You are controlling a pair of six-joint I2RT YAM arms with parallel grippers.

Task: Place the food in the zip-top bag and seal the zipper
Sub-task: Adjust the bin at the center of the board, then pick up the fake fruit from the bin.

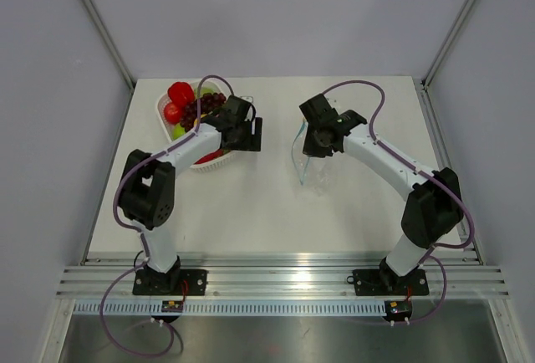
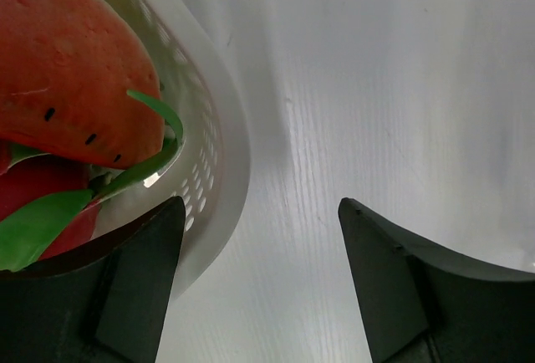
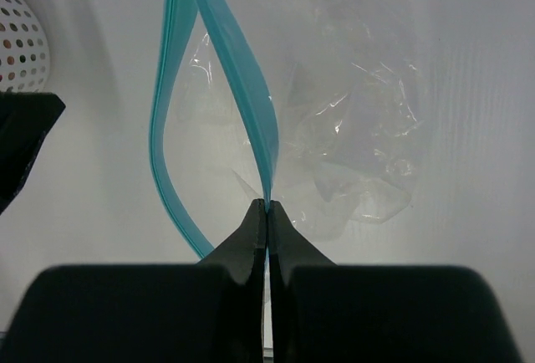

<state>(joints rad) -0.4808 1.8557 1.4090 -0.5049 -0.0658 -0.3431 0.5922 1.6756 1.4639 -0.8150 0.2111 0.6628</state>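
From above, we see the food (image 1: pixel 180 95) in the white basket (image 1: pixel 160 110) far left, the zip-top bag (image 1: pixel 311 166) right of centre; left wrist — left gripper (image 2: pixel 261 212) spread at the basket rim; right wrist — right gripper (image 3: pixel 267 206) pinching the zipper (image 3: pixel 230 53).

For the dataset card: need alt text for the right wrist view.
The right gripper is shut on the teal zipper of the clear zip-top bag, whose mouth bows open above the white table. A corner of the white perforated basket shows at the left edge.
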